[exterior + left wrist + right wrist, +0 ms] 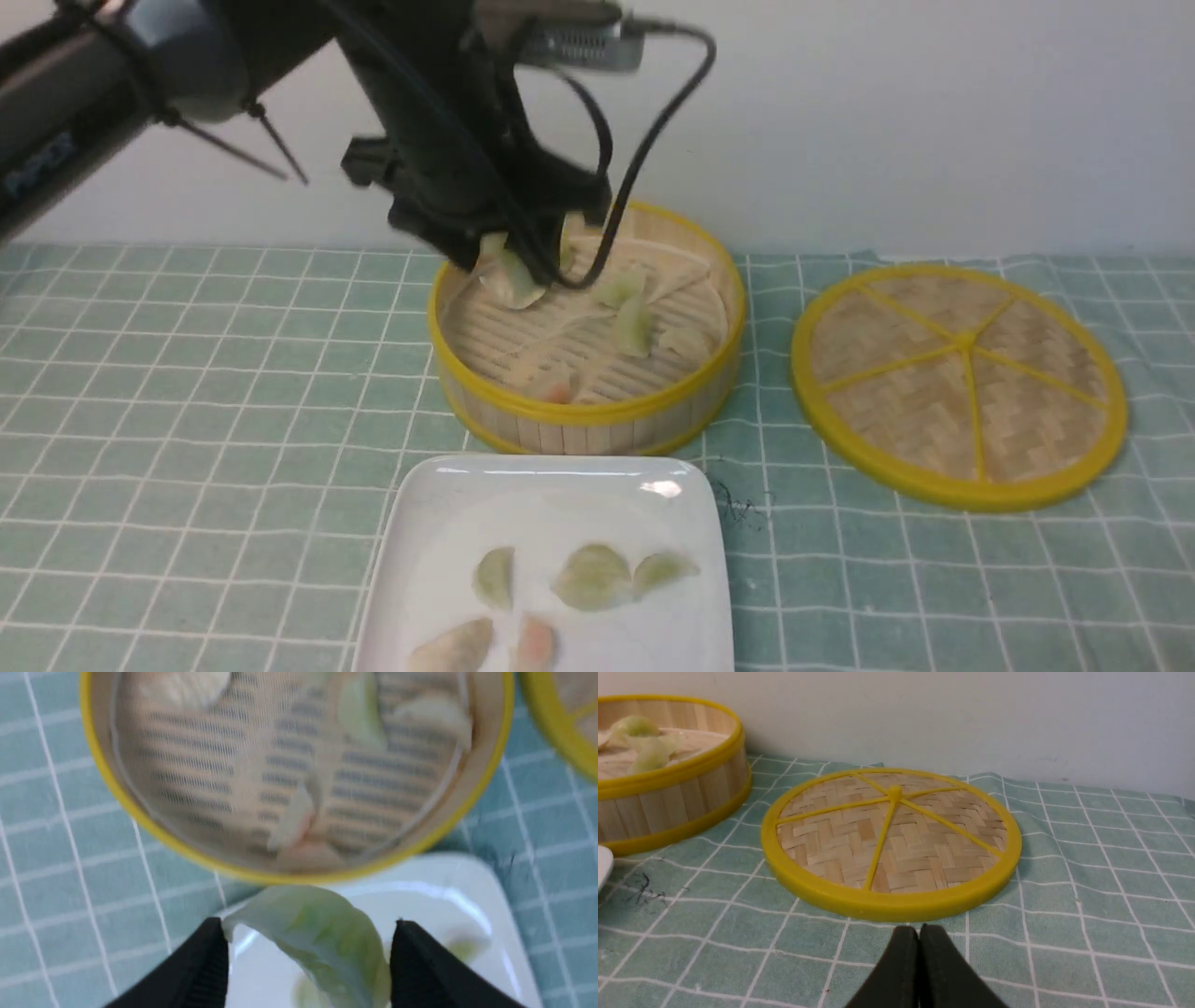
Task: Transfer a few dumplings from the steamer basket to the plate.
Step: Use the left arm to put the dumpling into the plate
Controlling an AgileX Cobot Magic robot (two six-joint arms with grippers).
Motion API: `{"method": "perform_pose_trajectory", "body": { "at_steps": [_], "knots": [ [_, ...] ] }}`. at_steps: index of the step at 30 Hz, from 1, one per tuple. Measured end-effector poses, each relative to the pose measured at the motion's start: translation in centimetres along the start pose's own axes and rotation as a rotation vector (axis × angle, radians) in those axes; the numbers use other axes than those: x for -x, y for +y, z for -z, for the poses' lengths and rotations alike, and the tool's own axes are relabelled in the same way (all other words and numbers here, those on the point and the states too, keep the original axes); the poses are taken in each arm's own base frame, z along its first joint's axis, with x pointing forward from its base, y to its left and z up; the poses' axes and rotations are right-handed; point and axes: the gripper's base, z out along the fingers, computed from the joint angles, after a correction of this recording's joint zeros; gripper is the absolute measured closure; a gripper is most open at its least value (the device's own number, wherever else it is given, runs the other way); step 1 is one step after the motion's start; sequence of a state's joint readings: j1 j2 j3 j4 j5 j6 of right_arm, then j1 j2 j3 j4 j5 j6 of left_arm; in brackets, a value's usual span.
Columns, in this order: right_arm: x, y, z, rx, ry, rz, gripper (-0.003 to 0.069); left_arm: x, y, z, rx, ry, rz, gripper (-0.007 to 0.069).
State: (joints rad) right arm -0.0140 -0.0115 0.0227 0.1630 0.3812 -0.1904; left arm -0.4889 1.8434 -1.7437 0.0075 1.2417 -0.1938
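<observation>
Left fingers [201, 966]: clamped on a pale green dumpling [509, 278], upper centre-left of the front view; you should squeeze lightly.
Right fingers [903, 961]: pressed together, idle.
Steamer basket [597, 415]: frame centre; lift clear of its near rim.
Plate [420, 513]: bottom centre; release low, on its bare upper half.

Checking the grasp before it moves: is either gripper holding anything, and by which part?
The left gripper holds a pale green dumpling, pinched across its length, near the crescent's two ends. The right gripper is shut on nothing.
</observation>
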Motion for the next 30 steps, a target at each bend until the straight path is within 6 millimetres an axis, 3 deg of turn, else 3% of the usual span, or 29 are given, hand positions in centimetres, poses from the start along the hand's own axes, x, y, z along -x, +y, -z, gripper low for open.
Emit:
{"method": "perform_pose_trajectory", "body": {
  "at_steps": [3,4,10,17,23,26,29,30],
  "knots": [
    [0.0,0.0,0.0,0.000,0.000,-0.002,0.0672,-3.1,-0.8,-2.1,0.016,0.117,-0.037,0.0229],
    [0.0,0.0,0.0,0.000,0.000,-0.002,0.0672,-5.1,-1.5,-3.5,0.020,0.170,-0.069,0.0229],
    [0.0,0.0,0.0,0.000,0.000,-0.002,0.0672,-9.1,-4.0,-7.8,0.008,0.246,-0.164,0.0229],
    [0.0,0.0,0.0,0.000,0.000,-0.002,0.0672,-9.8,-5.5,-10.3,-0.022,0.304,-0.184,0.0232],
    [0.0,0.0,0.0,0.000,0.000,-0.002,0.0672,-10.4,-6.6,-11.2,-0.088,0.343,-0.224,0.0228],
    [0.0,0.0,0.0,0.000,0.000,-0.002,0.0672,-10.3,-6.8,-11.1,-0.098,0.341,-0.232,0.0179],
    [0.0,0.0,0.0,0.000,0.000,-0.002,0.0672,-9.8,-6.8,-10.7,-0.092,0.333,-0.246,0.0042],
    [0.0,0.0,0.0,0.000,0.000,-0.002,0.0672,-9.8,-6.8,-10.7,-0.092,0.333,-0.246,0.0042]
  ]
}}
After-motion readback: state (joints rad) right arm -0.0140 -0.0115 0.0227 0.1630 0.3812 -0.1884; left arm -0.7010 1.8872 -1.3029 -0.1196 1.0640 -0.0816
